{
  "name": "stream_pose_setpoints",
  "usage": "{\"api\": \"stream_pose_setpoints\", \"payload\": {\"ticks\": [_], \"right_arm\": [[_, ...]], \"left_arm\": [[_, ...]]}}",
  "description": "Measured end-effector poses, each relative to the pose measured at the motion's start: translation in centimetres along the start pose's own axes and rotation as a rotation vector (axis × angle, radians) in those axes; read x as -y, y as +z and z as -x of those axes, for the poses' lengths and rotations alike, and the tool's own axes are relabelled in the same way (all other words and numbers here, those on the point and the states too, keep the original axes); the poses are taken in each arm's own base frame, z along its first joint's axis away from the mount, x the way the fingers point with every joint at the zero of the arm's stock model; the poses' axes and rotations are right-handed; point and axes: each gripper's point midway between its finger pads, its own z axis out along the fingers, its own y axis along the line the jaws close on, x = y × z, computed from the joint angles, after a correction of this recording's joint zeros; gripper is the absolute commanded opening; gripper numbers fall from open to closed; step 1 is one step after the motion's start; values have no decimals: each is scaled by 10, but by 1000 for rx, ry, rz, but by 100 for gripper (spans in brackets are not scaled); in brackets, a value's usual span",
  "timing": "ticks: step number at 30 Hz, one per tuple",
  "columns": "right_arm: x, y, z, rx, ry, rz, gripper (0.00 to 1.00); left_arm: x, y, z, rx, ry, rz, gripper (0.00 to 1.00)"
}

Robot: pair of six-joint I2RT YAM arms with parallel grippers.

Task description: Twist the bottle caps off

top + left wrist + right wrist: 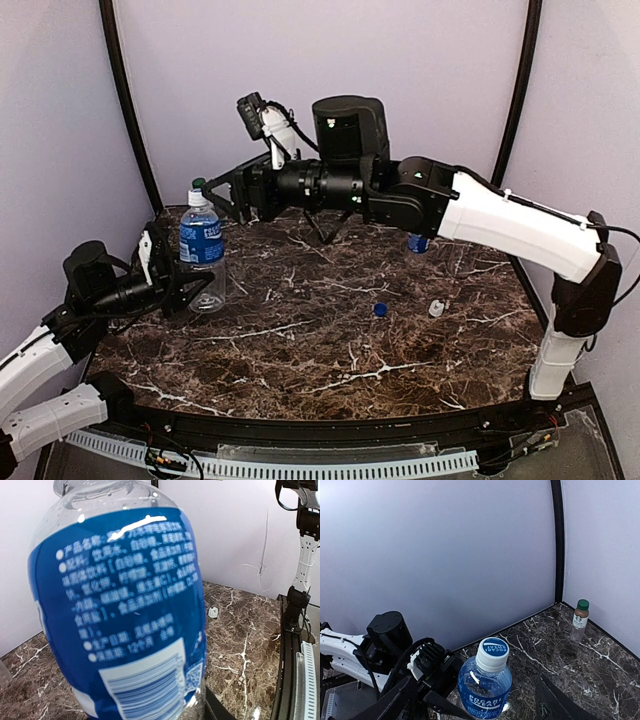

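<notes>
A clear bottle with a blue label (pixel 203 255) is held up over the left of the marble table, its white cap (pixel 197 198) on. My left gripper (pixel 193 285) is shut on its lower body; the label fills the left wrist view (pixel 125 620), with one black finger (pixel 218 708) at its right. My right gripper (pixel 215 192) is open, near the cap, apart from it. A brownish bottle with a green cap (pixel 580 620) stands in the back corner. Another blue-labelled bottle (pixel 418 242) shows behind the right arm. The unlabelled bottle is hidden.
A loose blue cap (pixel 381 309) and a loose white cap (pixel 436 308) lie on the table (pixel 320 350) right of centre; the white cap also shows in the left wrist view (pixel 213 612). The right arm (pixel 480 215) stretches across the back. Walls close in the left, back and right.
</notes>
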Motion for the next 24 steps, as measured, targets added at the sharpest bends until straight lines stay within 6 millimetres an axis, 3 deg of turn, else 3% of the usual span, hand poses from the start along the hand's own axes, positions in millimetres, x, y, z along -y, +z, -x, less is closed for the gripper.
{"api": "stream_pose_setpoints", "payload": {"ticks": [3, 7, 13, 19, 24], "right_arm": [[2, 18, -15, -30, -14, -52, 77], [19, 35, -30, -63, -32, -130, 77], [24, 65, -39, -89, -48, -129, 76], [15, 68, -45, -111, -60, -71, 66], [5, 69, -48, -121, -74, -12, 68]], "left_arm": [[-2, -5, -13, 48, 2, 35, 26], [1, -11, -31, 68, 17, 48, 26], [4, -14, -30, 110, 58, 47, 27], [3, -15, -32, 106, 81, 49, 27], [-1, -15, -34, 98, 139, 65, 26]]}}
